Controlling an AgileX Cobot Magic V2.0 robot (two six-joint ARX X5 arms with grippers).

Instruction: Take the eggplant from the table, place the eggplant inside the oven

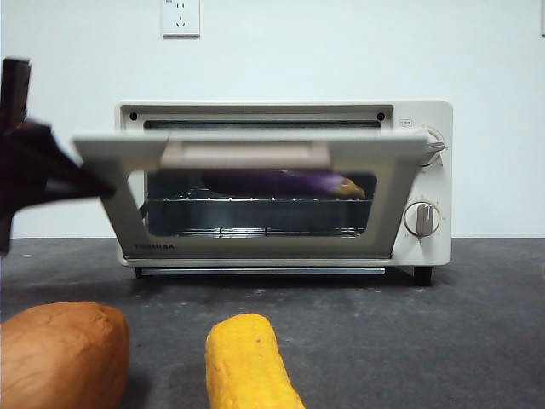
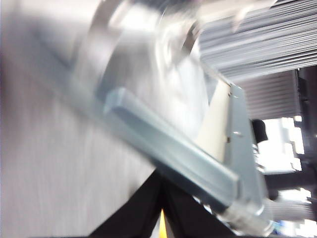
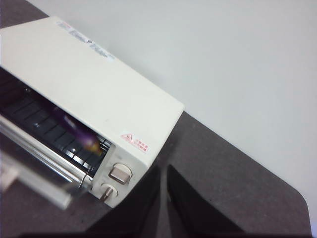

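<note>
lab/test rig | bare white wall (image 1: pixel 341 51) | grey table (image 1: pixel 426 341)

The cream-white boxy toaster oven (image 1: pixel 426 162) has a smooth, faintly satin painted shell, probably metal, though the blurred views leave that unsure. Its half-raised door holds a pane of clear glossy glass (image 1: pixel 255 213) in a cream frame, crossed by a matt beige bar handle (image 1: pixel 247 154). Behind the glass a thin bright wire rack (image 1: pixel 255 201) carries the long dark-purple eggplant (image 1: pixel 289 181), its skin glossy. The flat dark grey table (image 1: pixel 426 341) is matt and finely speckled. At 6 o'clock in the front view lies a rough-textured yellow cob (image 1: pixel 247 362); at 8 o'clock a smooth, dull orange-brown sweet potato (image 1: pixel 60 354).
</note>
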